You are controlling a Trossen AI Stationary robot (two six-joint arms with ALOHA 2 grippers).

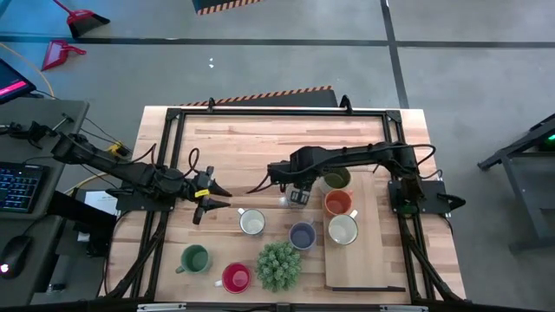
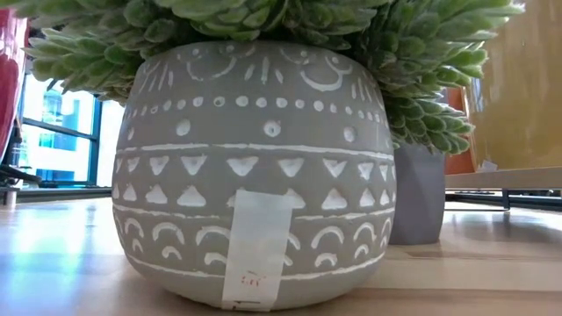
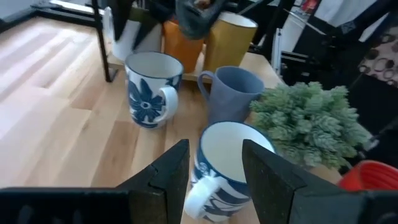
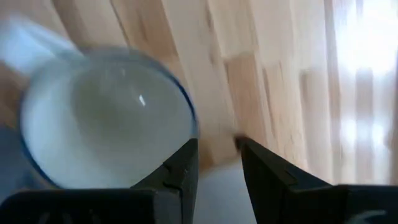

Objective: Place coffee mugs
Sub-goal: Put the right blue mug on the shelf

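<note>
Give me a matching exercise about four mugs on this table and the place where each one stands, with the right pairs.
Things:
1. green mug
2. red mug
3. orange mug
4. blue-grey mug

Places:
A. on the wooden board
B. directly left of the plant
C. farthest left of all mugs
D. just off the board, next to the plant

Pairs: 1-C, 2-B, 3-A, 4-D

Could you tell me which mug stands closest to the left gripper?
The white mug with the blue pattern, straight ahead of the left gripper. In the overhead view it stands alone between that gripper and the blue-grey mug; the others stand farther off.
</note>
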